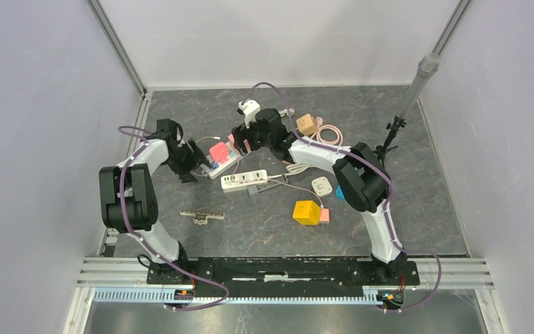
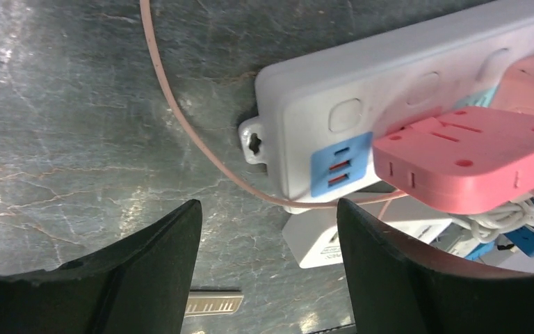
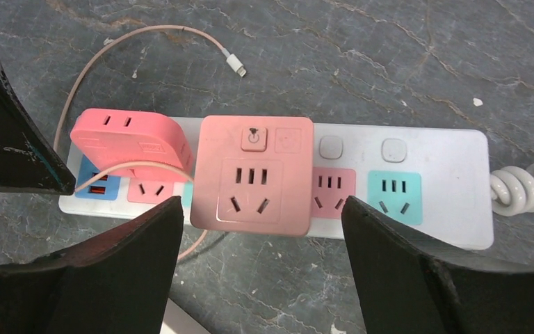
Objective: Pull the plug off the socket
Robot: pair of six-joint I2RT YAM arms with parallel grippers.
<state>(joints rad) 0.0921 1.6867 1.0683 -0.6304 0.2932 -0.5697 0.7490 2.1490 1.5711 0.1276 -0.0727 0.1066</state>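
Note:
The socket is a white power strip [image 3: 431, 174] with coloured outlets, lying on the dark table. A square pink plug adapter [image 3: 252, 174] sits in its middle. A rounder red-pink plug [image 3: 128, 142] sits tilted at its left end. My right gripper [image 3: 261, 209] hovers open over the strip's near edge, its fingers straddling the square adapter without touching it. My left gripper [image 2: 268, 209] is open just off the strip's end [image 2: 320, 104], beside the red-pink plug [image 2: 466, 160], holding nothing. The top view shows both grippers flanking the strip [image 1: 212, 169].
A thin pink cable [image 3: 111, 49] loops around the strip's left end. A second white strip [image 1: 245, 181], a yellow cube [image 1: 306, 211], a white adapter [image 1: 321, 185], an orange cube [image 1: 306, 124], a coiled cable [image 1: 330, 133] and a ruler-like bar [image 1: 201, 216] lie around. A pole [image 1: 407, 104] stands right.

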